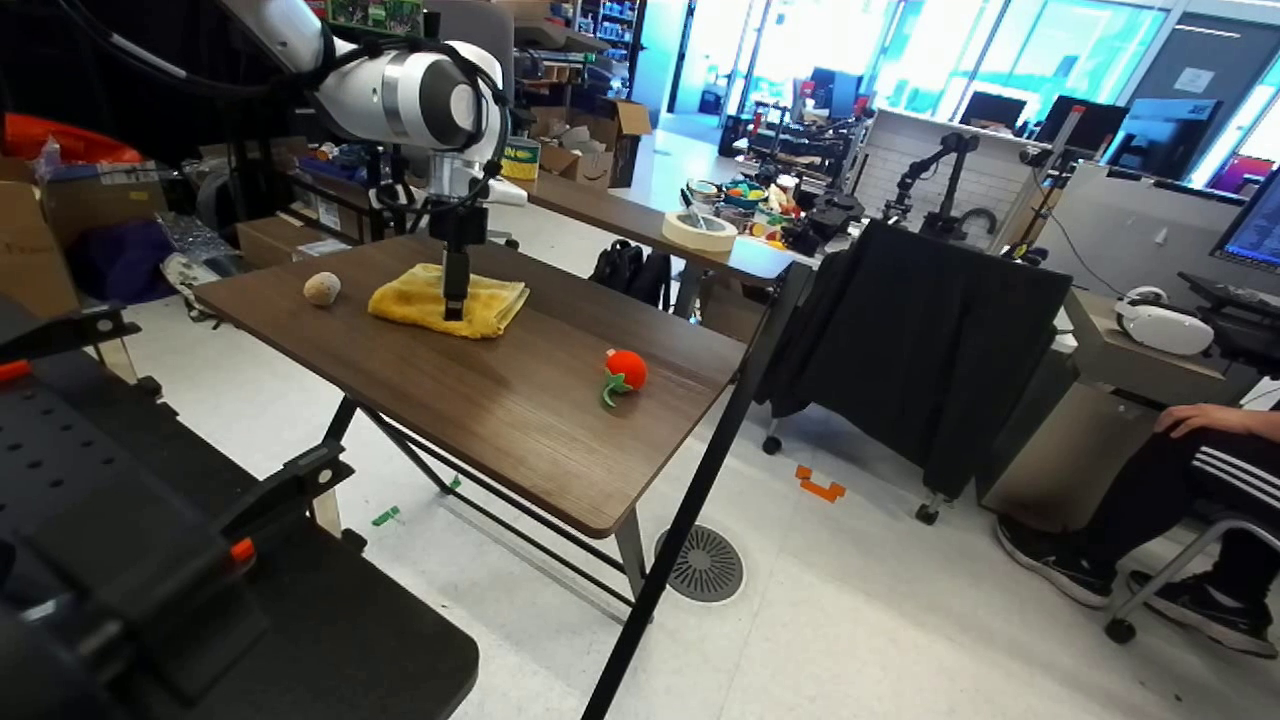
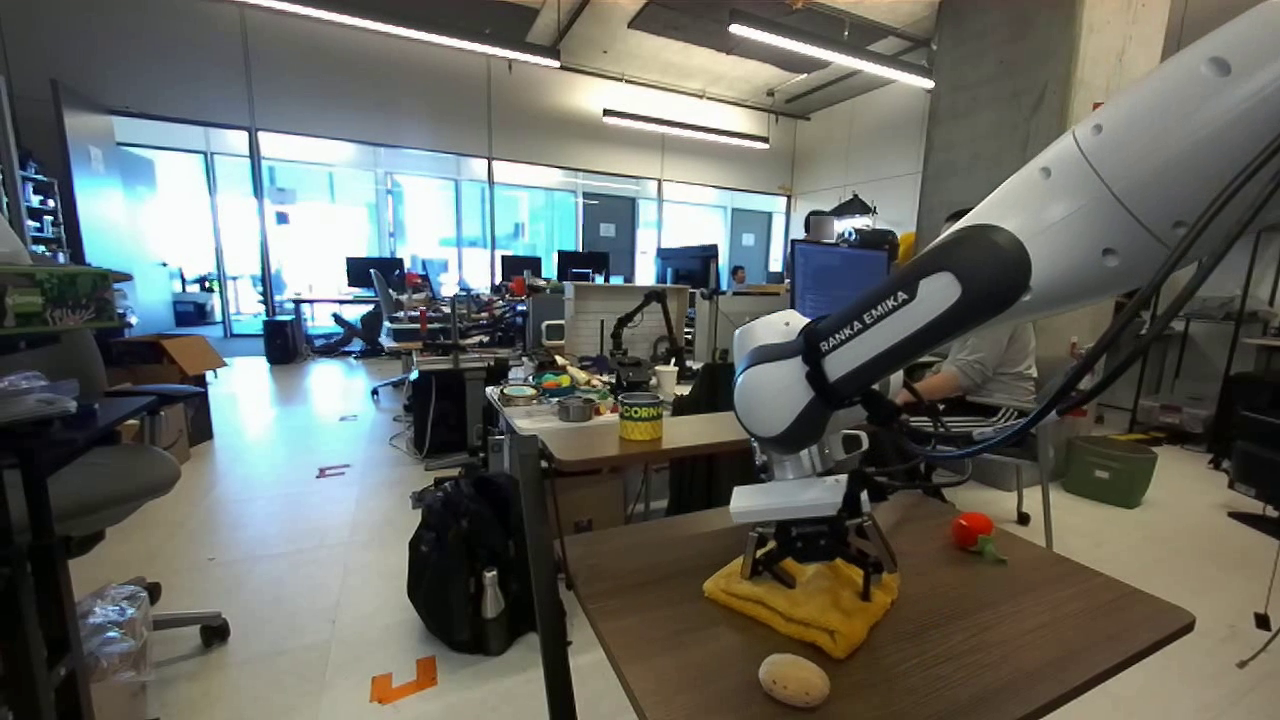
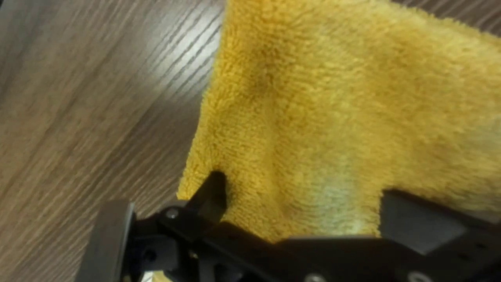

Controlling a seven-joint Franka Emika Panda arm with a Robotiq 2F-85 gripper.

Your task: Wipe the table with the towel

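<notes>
The bench (image 1: 520, 400) has a dark brown, wood-grained top, glossy where light hits it, on black metal legs (image 1: 632, 555). On the bench lies the folded towel (image 3: 332, 117), and over it the claw (image 3: 303, 194) stands with its fingers (image 3: 214, 194) spread wide, tips down at the towel. A beige lump (image 1: 321, 289) and a red tomato (image 1: 627, 368) sit towards opposite ends of the bench. The floor (image 2: 300, 520) around the bench is pale, with a black backpack (image 2: 465, 560) just beside and orange tape (image 2: 404, 683) nearby. Strip lights (image 2: 685, 128) hang overhead; far beyond the bench are glass panes (image 2: 430, 220). On the arm (image 2: 910, 322) reaching over the bench, "RANKA EMIKA" can be read; on a can (image 2: 640, 415) past the bench, "CORN".
</notes>
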